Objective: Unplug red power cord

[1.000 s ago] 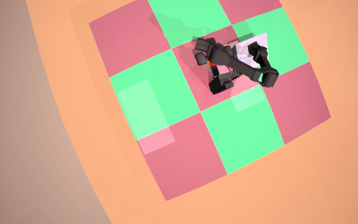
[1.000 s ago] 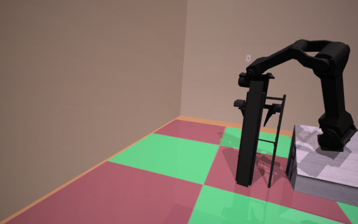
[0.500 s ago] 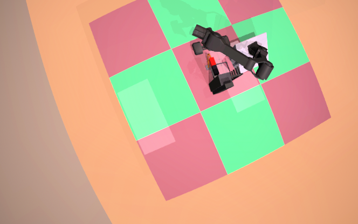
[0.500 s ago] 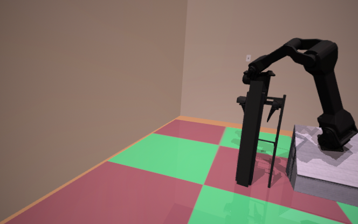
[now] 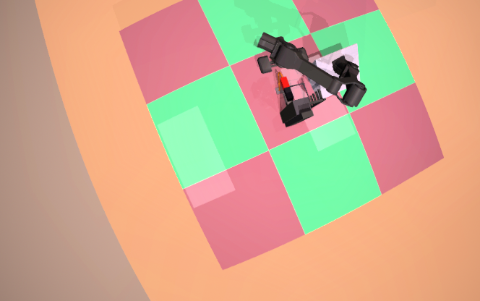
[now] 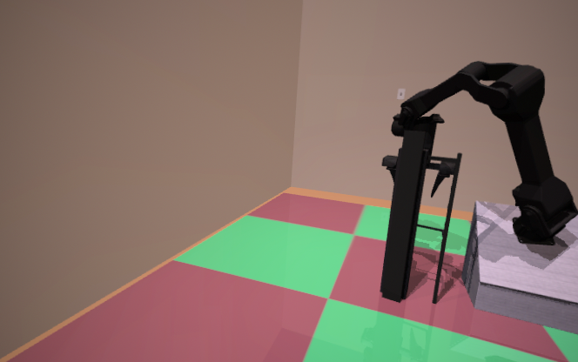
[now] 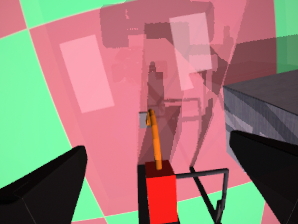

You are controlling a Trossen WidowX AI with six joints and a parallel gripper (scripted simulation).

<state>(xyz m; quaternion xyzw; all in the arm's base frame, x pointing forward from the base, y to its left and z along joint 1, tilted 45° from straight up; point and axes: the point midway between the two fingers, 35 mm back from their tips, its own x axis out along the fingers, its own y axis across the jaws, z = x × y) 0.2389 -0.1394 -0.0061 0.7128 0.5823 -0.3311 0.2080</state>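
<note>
The power strip [image 6: 406, 226] [image 5: 288, 95] is a tall black column that leans a little on the checkered floor. The red plug [image 5: 284, 82] [image 7: 161, 199] sits against the strip's side, below its upper end, and its orange cord [image 7: 153, 137] [image 5: 279, 76] runs away from it. I cannot tell whether the prongs sit in a socket. The column hides the plug in the exterior view. My gripper [image 7: 160, 145] [image 6: 413, 183] is open and empty. Its fingers stand wide behind the strip, below its top, above the plug and clear of it.
A thin black ladder-like rack [image 6: 446, 226] [image 7: 216, 209] stands right beside the strip. The arm's base sits on a grey block [image 6: 500, 270] [image 7: 266, 99] close on the right. A small wall outlet [image 6: 400, 93] is on the back wall.
</note>
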